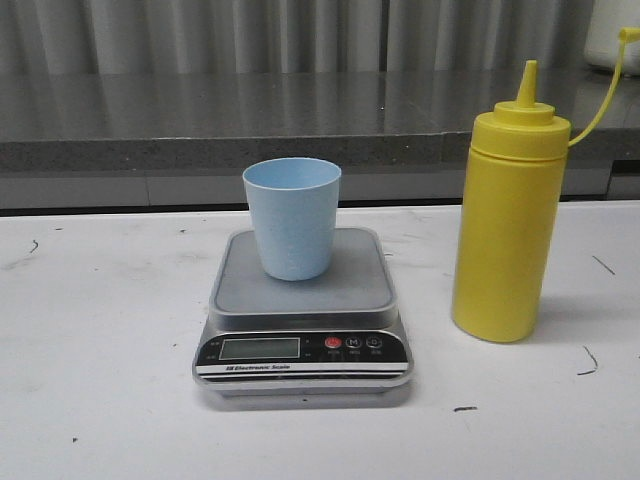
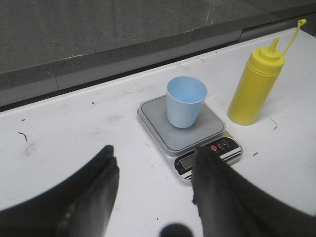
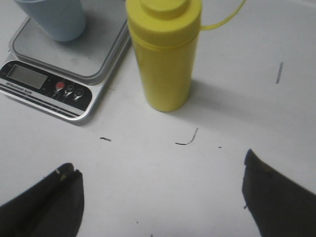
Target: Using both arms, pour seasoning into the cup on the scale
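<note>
A light blue cup [image 1: 292, 217] stands upright on the steel platform of the scale [image 1: 303, 310], mid-table. The yellow seasoning bottle [image 1: 508, 224] stands upright to the right of the scale, its tethered cap hanging off to the upper right. Neither gripper shows in the front view. My left gripper [image 2: 154, 170] is open above the bare table, short of the scale [image 2: 217, 126] and cup [image 2: 185, 101], with the seasoning bottle [image 2: 256, 81] farther off. My right gripper [image 3: 160, 182] is open wide with nothing between its fingers, short of the seasoning bottle [image 3: 165, 54]; scale [image 3: 54, 74] and cup [image 3: 57, 17] lie beside it.
The white table [image 1: 100, 350] carries small dark scuff marks. A grey stone ledge [image 1: 200, 120] runs along the back, with a white object [image 1: 612, 35] at its far right.
</note>
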Robot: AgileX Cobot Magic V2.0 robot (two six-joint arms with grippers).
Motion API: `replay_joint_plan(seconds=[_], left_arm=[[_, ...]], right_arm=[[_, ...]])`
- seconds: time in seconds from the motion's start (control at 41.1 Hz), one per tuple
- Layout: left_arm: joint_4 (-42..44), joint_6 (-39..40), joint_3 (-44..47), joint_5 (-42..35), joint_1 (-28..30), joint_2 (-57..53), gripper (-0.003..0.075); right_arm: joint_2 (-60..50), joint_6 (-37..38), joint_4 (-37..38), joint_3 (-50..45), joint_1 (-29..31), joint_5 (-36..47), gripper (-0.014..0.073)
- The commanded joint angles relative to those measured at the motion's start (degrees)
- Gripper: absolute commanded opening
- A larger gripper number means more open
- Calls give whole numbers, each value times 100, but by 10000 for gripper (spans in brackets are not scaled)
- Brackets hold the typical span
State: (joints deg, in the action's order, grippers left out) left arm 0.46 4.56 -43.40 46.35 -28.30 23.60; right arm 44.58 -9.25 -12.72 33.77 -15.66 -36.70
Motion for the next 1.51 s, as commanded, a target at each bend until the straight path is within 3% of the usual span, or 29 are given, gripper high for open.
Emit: replay_joint_plan(seconds=[0.0,0.389,0.705,0.9,1.07,1.484], left_arm=[[-46,20,-130,-438,-2,38,347],[-46,20,-130,-438,-2,38,347],[-46,20,-130,-438,-2,38,347],[-46,20,-130,-438,-2,38,347],[-46,20,-130,-438,-2,38,347],[-46,20,-130,-448,-2,38,347]], right_arm=[[17,-35,-393,-484,-159,1342,663],[944,-41,-446,-2325,-1109,5679,663],[2713,351,-411,-2406,-1252,8365,663],[3827,979,64,-2377,-1252,9751,663],[4874,1037,210,-2254,-1252,10930,663],[5843,925,-300,-1397,-1234,11041,663]])
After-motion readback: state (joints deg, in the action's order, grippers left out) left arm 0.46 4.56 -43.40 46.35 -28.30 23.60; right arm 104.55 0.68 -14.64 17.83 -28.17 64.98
